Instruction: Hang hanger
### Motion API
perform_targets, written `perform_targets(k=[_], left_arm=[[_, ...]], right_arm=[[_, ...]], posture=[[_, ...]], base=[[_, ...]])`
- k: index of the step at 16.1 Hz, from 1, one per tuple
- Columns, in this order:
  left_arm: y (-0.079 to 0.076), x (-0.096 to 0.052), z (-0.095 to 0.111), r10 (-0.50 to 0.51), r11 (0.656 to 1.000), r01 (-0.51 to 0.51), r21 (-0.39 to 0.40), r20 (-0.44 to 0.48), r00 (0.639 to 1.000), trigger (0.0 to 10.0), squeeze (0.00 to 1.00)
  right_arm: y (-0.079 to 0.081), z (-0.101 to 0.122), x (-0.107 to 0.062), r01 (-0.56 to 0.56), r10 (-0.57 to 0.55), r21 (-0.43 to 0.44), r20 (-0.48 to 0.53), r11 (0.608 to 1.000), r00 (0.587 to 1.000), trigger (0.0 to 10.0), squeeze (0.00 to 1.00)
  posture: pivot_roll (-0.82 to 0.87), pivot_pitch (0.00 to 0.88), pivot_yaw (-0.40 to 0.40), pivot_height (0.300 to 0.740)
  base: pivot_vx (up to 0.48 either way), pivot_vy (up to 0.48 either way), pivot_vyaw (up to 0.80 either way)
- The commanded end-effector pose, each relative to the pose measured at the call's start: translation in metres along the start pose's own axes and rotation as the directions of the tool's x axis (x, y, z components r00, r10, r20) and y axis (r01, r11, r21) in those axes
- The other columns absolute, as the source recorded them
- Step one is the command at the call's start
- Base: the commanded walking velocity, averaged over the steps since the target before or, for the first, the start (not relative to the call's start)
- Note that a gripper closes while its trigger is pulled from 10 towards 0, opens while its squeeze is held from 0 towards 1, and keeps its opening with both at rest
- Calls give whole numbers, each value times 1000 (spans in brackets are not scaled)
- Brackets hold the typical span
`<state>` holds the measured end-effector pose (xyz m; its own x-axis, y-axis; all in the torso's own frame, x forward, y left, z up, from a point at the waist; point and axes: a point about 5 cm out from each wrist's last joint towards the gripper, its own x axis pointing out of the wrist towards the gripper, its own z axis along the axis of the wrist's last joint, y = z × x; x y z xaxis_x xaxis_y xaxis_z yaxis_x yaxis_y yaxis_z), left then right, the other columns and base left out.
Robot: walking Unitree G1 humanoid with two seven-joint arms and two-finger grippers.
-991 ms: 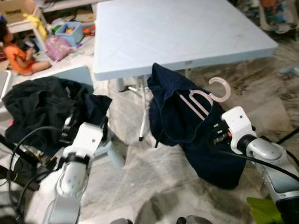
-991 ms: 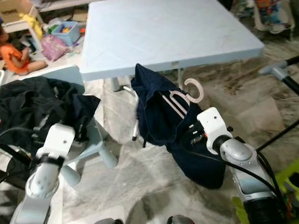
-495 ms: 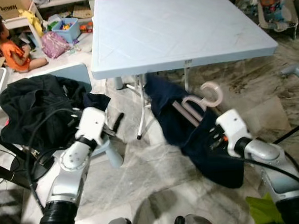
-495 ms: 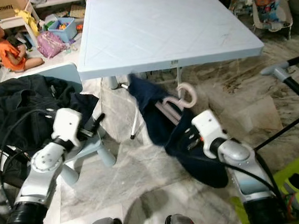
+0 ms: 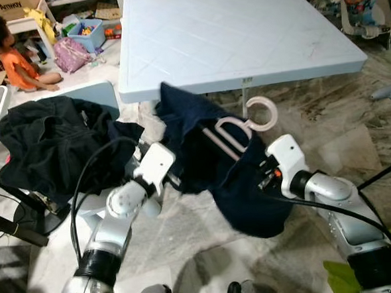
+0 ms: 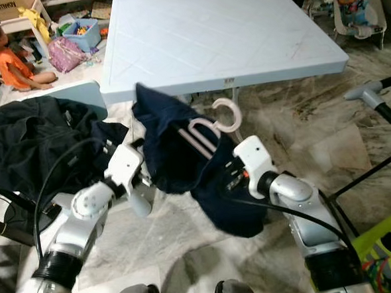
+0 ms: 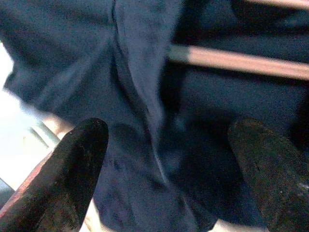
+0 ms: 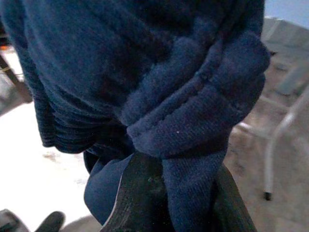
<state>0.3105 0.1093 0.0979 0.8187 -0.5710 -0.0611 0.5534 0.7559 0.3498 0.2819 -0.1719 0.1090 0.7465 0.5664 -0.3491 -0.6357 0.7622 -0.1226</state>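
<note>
Below the front edge of the pale blue surface (image 5: 242, 37), a navy garment (image 5: 203, 159) hangs bunched w/ a pink hanger (image 5: 237, 127) threaded thru it, hook poking out on top toward the surface. Right end effector (image 8: 166, 191) is clamped on a thick fold of the garment's lower side. Left end effector (image 7: 169, 159) sits at the garment's other side, farther from the hook; fingers (image 7: 72, 169) apart, cloth between them but not pinched.

Further from the surface, on the robot's left, a heap of dark clothes (image 5: 49, 142) lies over a chair; a person (image 5: 14, 54) sits on the floor beyond.

Judgement: garment is soft, floppy, prob. light but bulky, so it'll sag and swing. Hanger is stiff and light, may slip out of loose cloth. Best hold is near the hook neck or the collar right under it, not the hem.
</note>
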Motion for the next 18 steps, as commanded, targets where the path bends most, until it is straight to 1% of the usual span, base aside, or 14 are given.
perform_targets(k=[1, 2, 3, 5, 7, 8, 9, 10, 11, 13, 15, 16, 17, 18], left_arm=[[3, 1, 1, 3, 999, -3, 48, 10, 1000, 10000, 1000], [7, 3, 2, 22, 995, -24, 92, 23, 999, 10000, 506], [11, 5, 1, 38, 994, -39, 99, 19, 999, 10000, 0], [16, 7, -1, 50, 993, -51, 111, 11, 999, 10000, 0], [22, 9, -3, 76, 989, -77, 125, 13, 997, 10000, 0], [25, 8, -6, 92, 986, -92, 137, 0, 996, 10000, 0], [30, 8, -8, 115, 984, -112, 139, -10, 993, 4078, 0], [35, 7, -8, 136, 982, -134, 135, -13, 991, 2549, 0], [42, 6, -9, 167, 978, -163, 132, -15, 986, 0, 0], [57, 3, -7, 219, 965, -215, 152, -11, 976, 0, 0], [75, -4, -2, 270, 950, -268, 159, 10, 963, 0, 0], [78, -6, -1, 274, 948, -273, 161, 15, 962, 0, 0], [87, -10, 2, 287, 943, -287, 170, 28, 958, 0, 0], [88, -11, 3, 292, 940, -293, 174, 30, 956, 0, 0]], right_arm=[[6, 8, -1, -54, 55, -20, 33, 998, 998, 10000, 0], [10, 4, -4, -97, 97, -24, 11, 995, 995, 10000, 0], [11, 3, -6, -110, 110, -35, 3, 993, 994, 10000, 0], [10, 4, -8, -122, 122, -34, 5, 992, 993, 10000, 0], [10, 6, -12, -149, 149, -53, -4, 987, 989, 10000, 0], [10, 7, -14, -169, 168, -70, -9, 983, 986, 10000, 0], [8, 4, -16, -175, 174, -99, -27, 979, 984, 10000, 0], [4, -1, -16, -159, 152, -138, -60, 978, 987, 10000, 0], [-1, -8, -16, -147, 128, -198, -109, 969, 986, 10000, 0], [-9, -19, -19, -147, 96, -279, -190, 949, 977, 10000, 0], [-15, -26, -22, -147, 66, -344, -238, 927, 969, 10000, 0], [-17, -27, -22, -133, 46, -358, -243, 924, 969, 10000, 0], [-20, -29, -21, -138, 32, -399, -261, 907, 965, 10000, 0], [-21, -30, -20, -141, 31, -409, -263, 901, 964, 10000, 0]], posture=[[-45, 101, 9, 740], [-45, 101, 9, 740], [-48, 100, 9, 740], [-56, 100, 13, 740], [-56, 100, 13, 740], [-61, 99, 13, 740], [-64, 97, 12, 740], [-67, 97, 11, 740], [-65, 97, 9, 740], [-59, 96, 7, 740], [-61, 97, 7, 740], [-61, 97, 7, 740], [-56, 95, 5, 740], [-56, 95, 5, 740]], base=[[0, 0, 0], [0, 0, 0], [0, 0, 0], [0, 0, 0], [0, 0, 0], [0, 0, 0], [0, 0, 0], [0, 0, 0], [0, 0, 0], [0, 0, 0], [0, 0, 0], [0, 0, 0], [0, 0, 0], [0, 0, 0]])
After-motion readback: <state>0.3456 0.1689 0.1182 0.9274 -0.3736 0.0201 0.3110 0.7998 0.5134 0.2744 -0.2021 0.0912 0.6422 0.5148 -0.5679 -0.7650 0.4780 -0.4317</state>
